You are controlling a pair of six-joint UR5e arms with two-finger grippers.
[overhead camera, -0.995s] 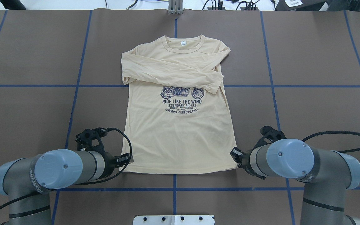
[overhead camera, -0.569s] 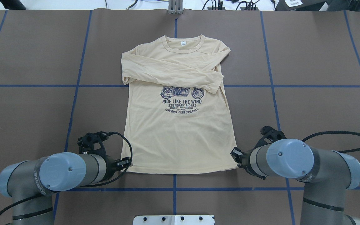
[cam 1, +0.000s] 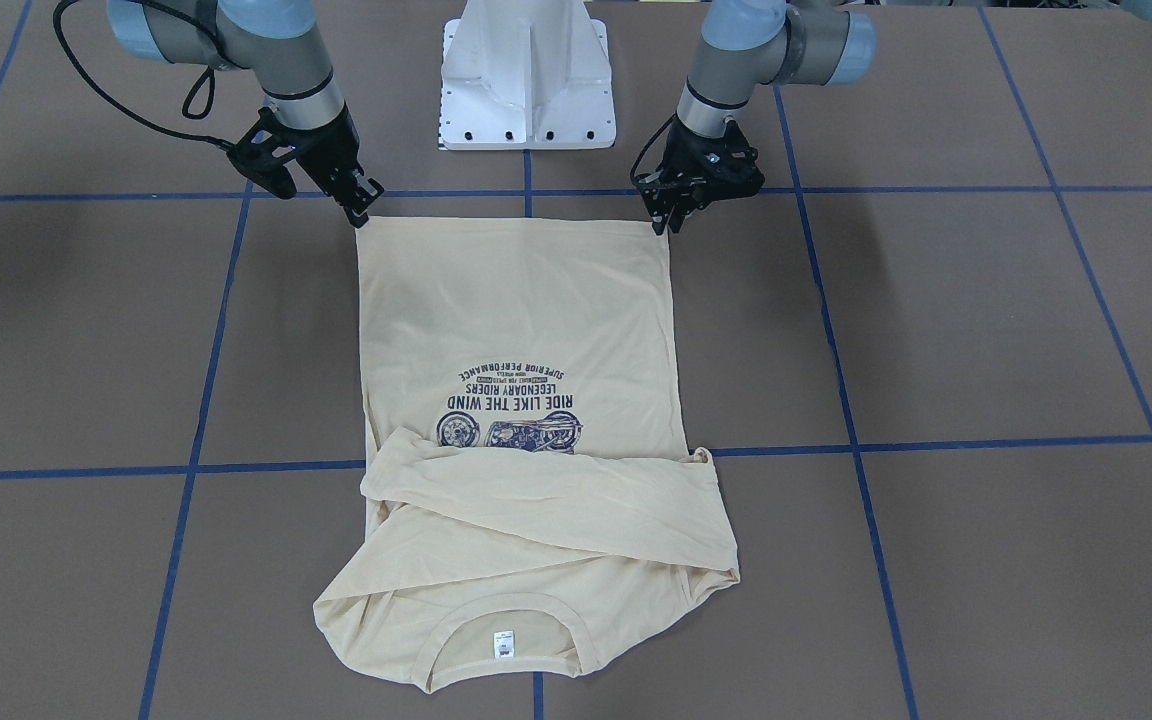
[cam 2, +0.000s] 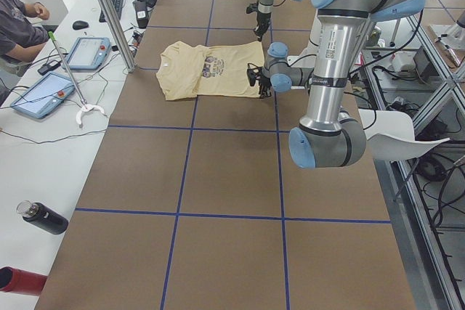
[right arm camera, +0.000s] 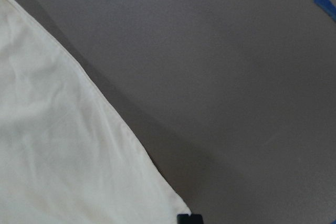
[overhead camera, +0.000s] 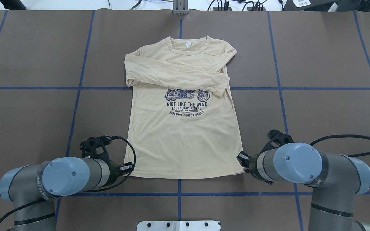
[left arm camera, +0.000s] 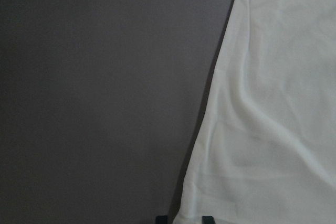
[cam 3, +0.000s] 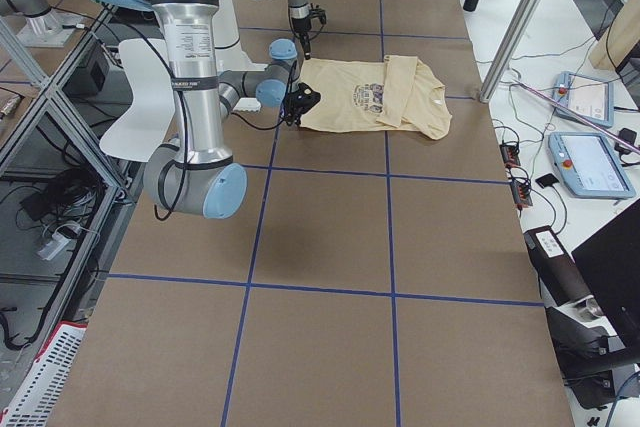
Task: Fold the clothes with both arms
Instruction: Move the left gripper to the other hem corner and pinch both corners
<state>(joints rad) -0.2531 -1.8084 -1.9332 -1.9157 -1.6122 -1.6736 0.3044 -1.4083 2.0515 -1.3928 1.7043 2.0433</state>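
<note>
- The brown table (overhead camera: 316,57) is gridded with blue tape lines (overhead camera: 75,88); a person (cam 2: 16,23) sits at a side desk (cam 2: 43,150).
- The T-shirt (overhead camera: 185,141) lies flat mid-table, with its neck away from the robot and its sleeves crossed above the navy print (overhead camera: 187,104).
- The left gripper (overhead camera: 128,166) has its tips slightly parted astride one hem corner. The right gripper (overhead camera: 241,158) is at the other corner, and I cannot tell its grip.

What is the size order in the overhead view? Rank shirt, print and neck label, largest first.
1. Shirt, largest by far.
2. Print, a patch on its chest.
3. Neck label, smallest, a tiny white tab at the collar.
</note>
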